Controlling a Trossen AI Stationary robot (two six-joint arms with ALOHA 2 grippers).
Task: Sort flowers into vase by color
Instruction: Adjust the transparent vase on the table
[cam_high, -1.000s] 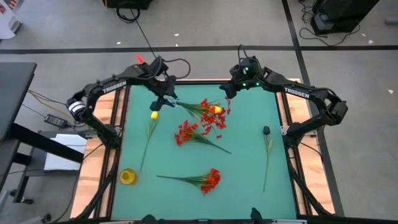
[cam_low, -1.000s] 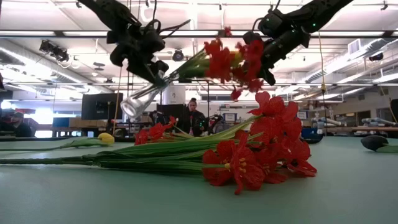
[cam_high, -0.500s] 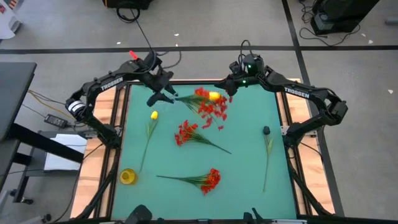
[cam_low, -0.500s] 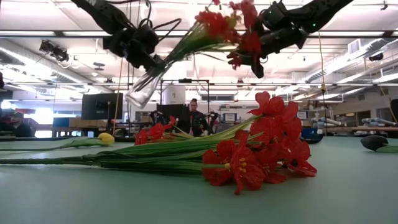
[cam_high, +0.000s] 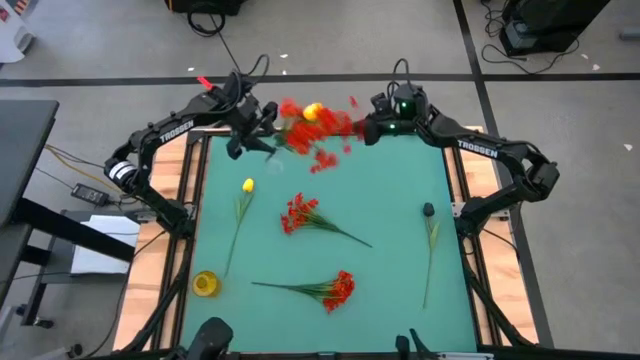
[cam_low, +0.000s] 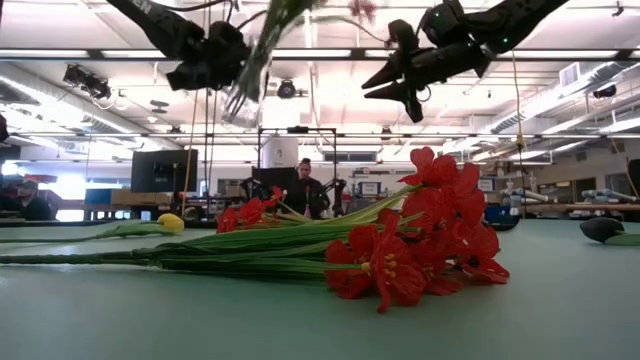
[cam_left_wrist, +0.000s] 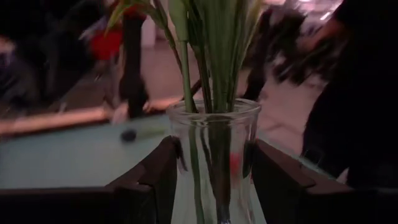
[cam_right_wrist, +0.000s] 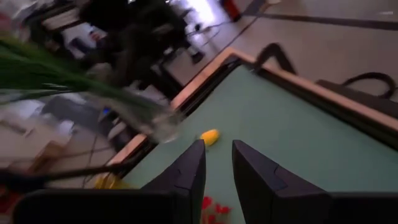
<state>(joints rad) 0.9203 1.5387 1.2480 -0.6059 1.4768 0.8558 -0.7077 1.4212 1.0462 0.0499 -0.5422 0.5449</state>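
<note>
My left gripper (cam_high: 256, 134) is raised over the table's far left part, shut on a clear glass vase (cam_left_wrist: 214, 146). The vase holds several green stems with red blossoms (cam_high: 322, 128) and one yellow bud (cam_high: 313, 111), all blurred. My right gripper (cam_high: 368, 129) hangs open beside the blossoms, high above the far edge, with nothing between its fingers (cam_right_wrist: 192, 168). On the table lie a yellow bud on its stem (cam_high: 246, 186), two red sprays (cam_high: 300, 213) (cam_high: 336, 289) and a dark bud with a stem (cam_high: 428, 210). My left gripper pinches the vase between its two fingers (cam_left_wrist: 155, 177), one on each side of the glass wall (cam_left_wrist: 181, 163) just below the rim. The vase is lifted clear of the table. In the low view it tilts (cam_low: 243, 92), mouth upward, with the stems sticking out.
A small yellow vase (cam_high: 205, 283) stands near the table's left near corner. Wooden rails (cam_high: 190, 170) run along the table's sides. People and workbenches show in the room behind (cam_low: 305, 190). The green mat's middle right (cam_high: 390, 230) holds the dark bud.
My left gripper has risen and moved toward the far edge, tipping the vase from nearly lying toward upright. The blossoms have swung up and toward the far left, away from my right gripper, which has shifted slightly toward the far edge.
</note>
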